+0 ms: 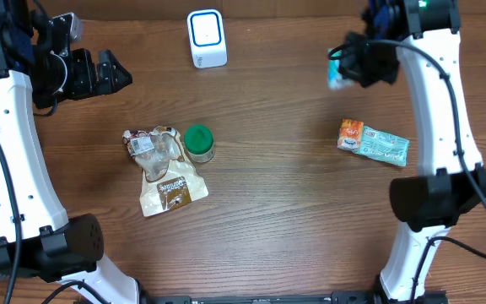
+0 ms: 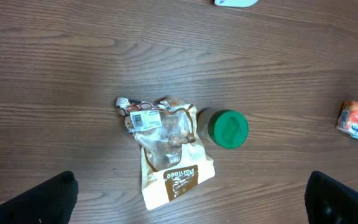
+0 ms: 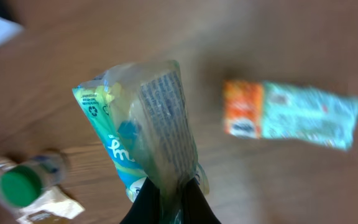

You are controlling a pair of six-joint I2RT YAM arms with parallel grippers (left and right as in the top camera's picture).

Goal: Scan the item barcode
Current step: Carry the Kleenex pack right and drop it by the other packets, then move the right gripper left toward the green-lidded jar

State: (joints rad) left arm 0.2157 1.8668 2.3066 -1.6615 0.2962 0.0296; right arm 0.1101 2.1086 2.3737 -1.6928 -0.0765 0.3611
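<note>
On the wooden table point(image 1: 277, 211) the white scanner point(image 1: 207, 38) stands at 12 o'clock. The left gripper point(image 1: 112, 74), at 10 o'clock, has its jaws wide apart and holds nothing. The right gripper point(image 3: 169, 193), at 2 o'clock, is clamped on the teal packet point(image 3: 148, 118), above the table. I judge this is the carrying step. Next, the packet must be let go.

The brown table top point(image 1: 277, 211) shows matt, smooth wood grain; the teal-and-clear film packet point(image 3: 157, 118) looks like glossy, crinkled plastic; the round green jar lid point(image 1: 198, 139) and the white scanner box point(image 1: 206, 38) look like smooth plastic.
</note>
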